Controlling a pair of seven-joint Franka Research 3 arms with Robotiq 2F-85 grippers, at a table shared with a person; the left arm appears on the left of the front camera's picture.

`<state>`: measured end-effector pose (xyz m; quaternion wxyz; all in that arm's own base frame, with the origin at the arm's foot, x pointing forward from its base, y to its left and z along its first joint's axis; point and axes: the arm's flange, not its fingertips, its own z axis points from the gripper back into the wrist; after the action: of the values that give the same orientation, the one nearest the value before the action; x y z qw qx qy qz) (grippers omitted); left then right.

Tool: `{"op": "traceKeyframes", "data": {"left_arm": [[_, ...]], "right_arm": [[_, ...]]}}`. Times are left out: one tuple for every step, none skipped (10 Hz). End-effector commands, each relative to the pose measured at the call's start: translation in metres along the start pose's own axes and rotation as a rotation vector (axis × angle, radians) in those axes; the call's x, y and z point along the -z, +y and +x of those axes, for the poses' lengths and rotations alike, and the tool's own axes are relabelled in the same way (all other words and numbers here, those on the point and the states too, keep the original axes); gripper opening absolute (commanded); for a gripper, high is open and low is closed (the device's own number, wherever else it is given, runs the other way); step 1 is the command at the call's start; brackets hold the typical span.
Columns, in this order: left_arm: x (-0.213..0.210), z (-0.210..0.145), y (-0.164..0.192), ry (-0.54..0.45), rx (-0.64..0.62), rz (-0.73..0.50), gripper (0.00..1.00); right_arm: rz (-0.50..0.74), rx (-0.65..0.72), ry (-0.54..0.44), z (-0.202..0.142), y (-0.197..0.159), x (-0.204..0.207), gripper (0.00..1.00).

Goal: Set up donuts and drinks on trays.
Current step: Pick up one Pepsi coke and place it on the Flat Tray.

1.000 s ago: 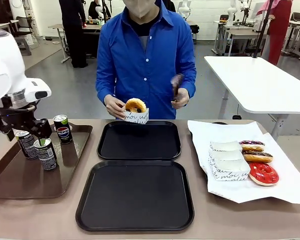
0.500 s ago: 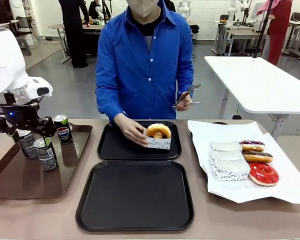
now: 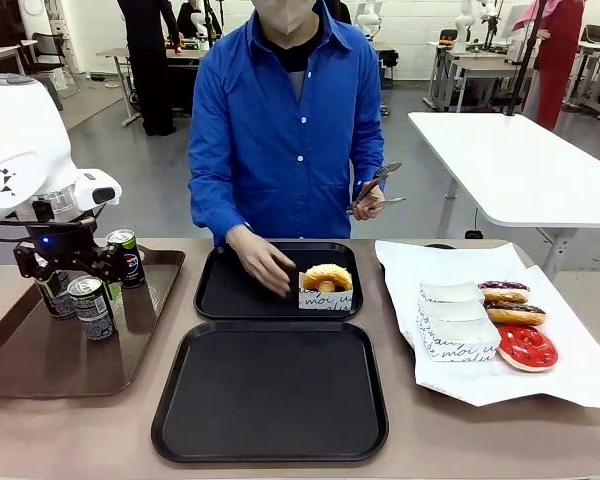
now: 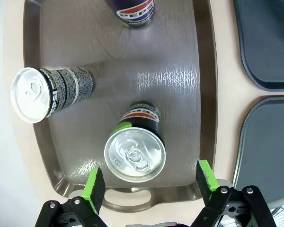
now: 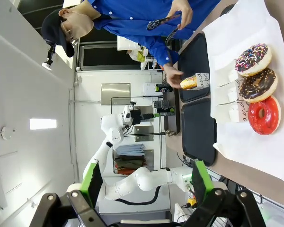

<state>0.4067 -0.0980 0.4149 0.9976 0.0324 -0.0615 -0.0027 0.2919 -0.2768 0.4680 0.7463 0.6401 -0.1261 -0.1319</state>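
Three cans (image 3: 92, 305), three trays (image 3: 270, 400), four donuts (image 3: 526, 347), left gripper (image 4: 149, 181) and right gripper (image 5: 144, 182) gaped empty, left wrist view showed can top (image 4: 135, 155) beneath fingers.

The black trays (image 3: 270, 390) are seen to be smooth plastic with a dull sheen. The brown tray (image 4: 170, 85) is finely grained plastic, and light is thrown back from it in a glossy patch. The cans (image 4: 135, 154) are topped in bare silver metal, shiny and faintly brushed, and their sides are covered in glossy print. The box (image 3: 326, 299) is made of matt white paper printed in black. The donut (image 3: 327, 271) is given a soft shine by its glaze. The red donut (image 3: 540, 352) is coated in wet-looking icing. The sheet (image 3: 420, 265) is matt white paper. The shirt (image 3: 280, 130) is blue cloth.
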Motion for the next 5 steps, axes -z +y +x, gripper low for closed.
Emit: {"op": "traceKeyframes", "data": {"left_arm": [[0.007, 0.012, -0.002, -0.035, -0.035, -0.027, 1.00], [0.009, 0.014, 0.001, -0.039, -0.041, -0.034, 1.00], [0.011, 0.018, 0.003, -0.045, -0.047, -0.036, 1.00], [0.013, 0.022, 0.005, -0.041, -0.055, -0.034, 1.00], [0.014, 0.026, 0.005, -0.043, -0.055, -0.028, 1.00]], "right_arm": [[0.015, 0.002, 0.002, 0.000, 0.000, 0.000, 1.00], [0.015, 0.002, 0.002, 0.000, 0.000, 0.000, 1.00], [0.015, 0.002, 0.002, 0.000, 0.000, 0.000, 1.00], [0.015, 0.002, 0.002, 0.000, 0.000, 0.000, 1.00], [0.015, 0.002, 0.002, 0.000, 0.000, 0.000, 1.00]]}}
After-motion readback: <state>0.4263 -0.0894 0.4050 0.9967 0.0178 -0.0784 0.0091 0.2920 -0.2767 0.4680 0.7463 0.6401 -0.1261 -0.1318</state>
